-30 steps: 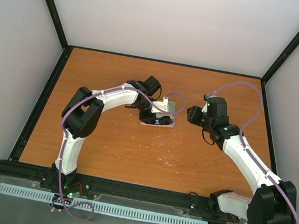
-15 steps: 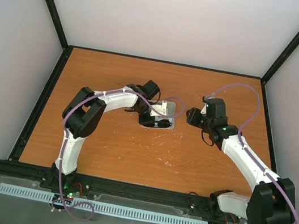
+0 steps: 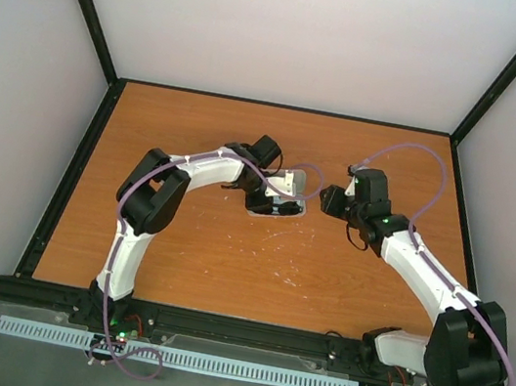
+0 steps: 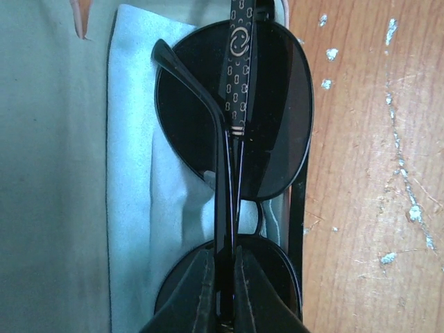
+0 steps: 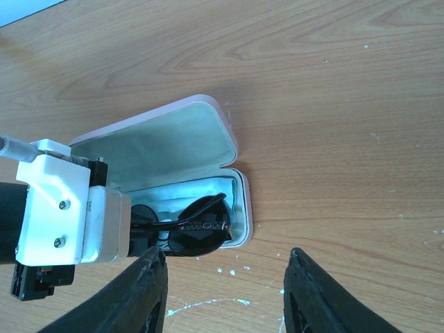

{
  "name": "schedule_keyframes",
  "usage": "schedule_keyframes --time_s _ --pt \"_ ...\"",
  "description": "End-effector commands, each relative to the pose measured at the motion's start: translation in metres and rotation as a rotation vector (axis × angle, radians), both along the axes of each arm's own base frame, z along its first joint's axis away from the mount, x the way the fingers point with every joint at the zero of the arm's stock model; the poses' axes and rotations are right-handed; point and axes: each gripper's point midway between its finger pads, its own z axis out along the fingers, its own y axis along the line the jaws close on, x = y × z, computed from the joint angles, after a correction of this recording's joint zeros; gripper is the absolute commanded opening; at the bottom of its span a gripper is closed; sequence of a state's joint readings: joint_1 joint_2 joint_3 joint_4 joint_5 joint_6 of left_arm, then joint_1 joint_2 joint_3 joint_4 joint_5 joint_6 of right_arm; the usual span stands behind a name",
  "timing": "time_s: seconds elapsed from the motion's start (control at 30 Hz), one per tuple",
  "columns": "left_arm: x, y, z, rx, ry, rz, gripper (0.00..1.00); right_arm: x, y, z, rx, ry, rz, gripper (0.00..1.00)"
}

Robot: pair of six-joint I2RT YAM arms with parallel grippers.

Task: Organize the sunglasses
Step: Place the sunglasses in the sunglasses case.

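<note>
Here, the left gripper [image 4: 223,274] is pinching the sunglasses [image 4: 236,139] by their folded temple arms, its two black fingers [image 4: 198,295] closed tight on the thin stack of frame just above the bridge. Gripping the temples rather than the dark lenses looks deliberate: it is keeping the pair folded flat and the glass free of pressure. The sunglasses are sitting in the lower half of the open pink clamshell case [image 5: 231,142], over the pale blue cleaning cloth [image 4: 132,173] that is lining it. One lens is lying close to the case's outer rim, beside the wooden table [image 5: 312,69]. Whether the frame is already resting on the cloth or hanging just above it cannot be told from these views.

The lid [image 5: 156,149] is standing propped open behind, its mint lining facing up, so closing is not yet done.

The left arm is curving in from its base, elbow bent outward, wrist angled down over the case at mid-table. The right arm is stretching diagonally from the opposite corner. The right gripper [image 5: 223,277] is hovering near the case's free end with its fingers spread wide and holding nothing, seemingly waiting to steady the case or shut it.
</note>
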State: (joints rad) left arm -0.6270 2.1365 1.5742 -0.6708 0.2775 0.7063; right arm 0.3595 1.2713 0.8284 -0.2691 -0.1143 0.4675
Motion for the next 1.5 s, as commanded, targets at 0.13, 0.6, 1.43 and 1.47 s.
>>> schedule_keyframes --time_s 0.13,0.6,1.43,1.47 --pt "0.013 0.002 -0.002 0.012 -0.114 0.019 0.01 0.003 0.005 -0.011 0.024 0.007 0.020 0.46" --pt "0.013 0.007 0.006 0.007 -0.148 0.042 0.01 0.022 0.030 -0.066 0.077 0.142 0.069 0.38" --pt "0.010 0.011 -0.003 0.025 -0.154 0.069 0.44 0.027 0.063 -0.083 0.079 0.172 0.159 0.38" --pt "0.009 0.011 -0.003 0.025 -0.154 0.070 0.47 0.027 0.064 -0.086 0.083 0.179 0.162 0.38"
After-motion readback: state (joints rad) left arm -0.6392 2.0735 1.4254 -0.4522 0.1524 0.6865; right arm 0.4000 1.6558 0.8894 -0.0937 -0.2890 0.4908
